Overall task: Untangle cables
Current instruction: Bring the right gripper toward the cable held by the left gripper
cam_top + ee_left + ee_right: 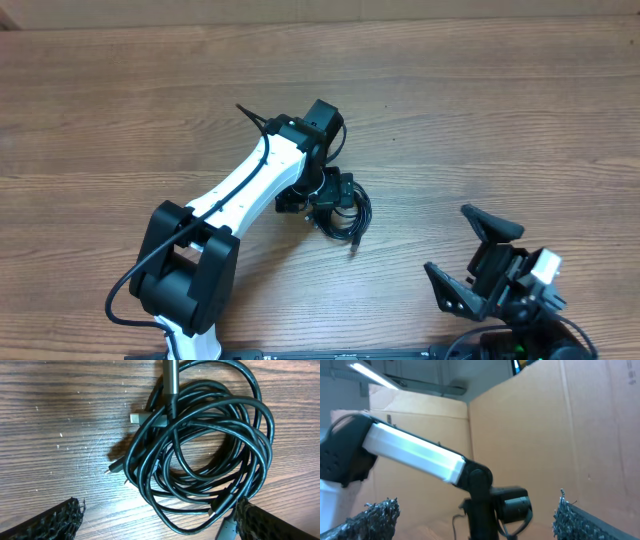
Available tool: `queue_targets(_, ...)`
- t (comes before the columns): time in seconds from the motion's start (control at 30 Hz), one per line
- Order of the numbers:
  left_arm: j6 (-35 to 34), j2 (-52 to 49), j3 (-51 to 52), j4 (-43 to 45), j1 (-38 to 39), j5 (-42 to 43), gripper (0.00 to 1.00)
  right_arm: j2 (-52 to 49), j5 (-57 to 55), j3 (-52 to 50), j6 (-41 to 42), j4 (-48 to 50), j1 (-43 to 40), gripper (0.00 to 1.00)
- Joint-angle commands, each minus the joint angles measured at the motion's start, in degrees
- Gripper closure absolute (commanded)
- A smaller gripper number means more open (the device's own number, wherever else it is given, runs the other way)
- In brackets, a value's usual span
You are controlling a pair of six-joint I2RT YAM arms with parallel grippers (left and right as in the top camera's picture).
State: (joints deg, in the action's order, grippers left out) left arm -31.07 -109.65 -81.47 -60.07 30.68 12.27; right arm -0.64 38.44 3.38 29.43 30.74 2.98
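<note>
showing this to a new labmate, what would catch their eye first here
A tangled coil of thin black cables lies in the middle of the wooden table, plug ends poking out. The left gripper hovers right above it, jaws wide open. The right gripper, also open, sits apart at the lower right of the overhead view.

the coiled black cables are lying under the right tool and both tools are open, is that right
Not quite. The coiled black cables lie under the left tool, not the right one, as the left wrist view shows. In the overhead view the right tool sits apart from them. Both tools are open, as you said.
</note>
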Motion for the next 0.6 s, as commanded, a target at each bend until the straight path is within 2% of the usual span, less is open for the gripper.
queue_targets(0.0,-0.70,-0.20,-0.87,-0.04,0.13,0.90,0.00,-0.15,0.24,10.12,-1.88,-5.97,-1.29,0.00)
queue_targets(0.17,-0.66,-0.20,-0.85,-0.42,0.22,1.33,0.00,-8.00,-2.75,35.32,-16.94,-40.68,-5.09,0.00)
queue_targets(0.23,-0.66,-0.20,-0.85,-0.74,0.22,1.99,0.01,-13.49,-5.81,45.75,-20.06,-55.39,-6.45,0.00)
queue_targets(0.33,-0.70,-0.20,-0.85,-0.55,0.22,2.80,0.00,-21.55,-9.09,57.13,-20.79,-72.13,-7.37,0.00)
queue_targets(0.43,-0.94,-0.20,-0.85,0.02,0.20,2.84,0.00,-29.42,-6.64,63.45,-20.74,-83.95,-7.26,0.00)
queue_targets(0.57,-1.75,-0.20,-0.85,0.07,0.44,2.71,0.00,-35.93,4.52,63.60,-18.88,-92.11,-7.23,0.00)
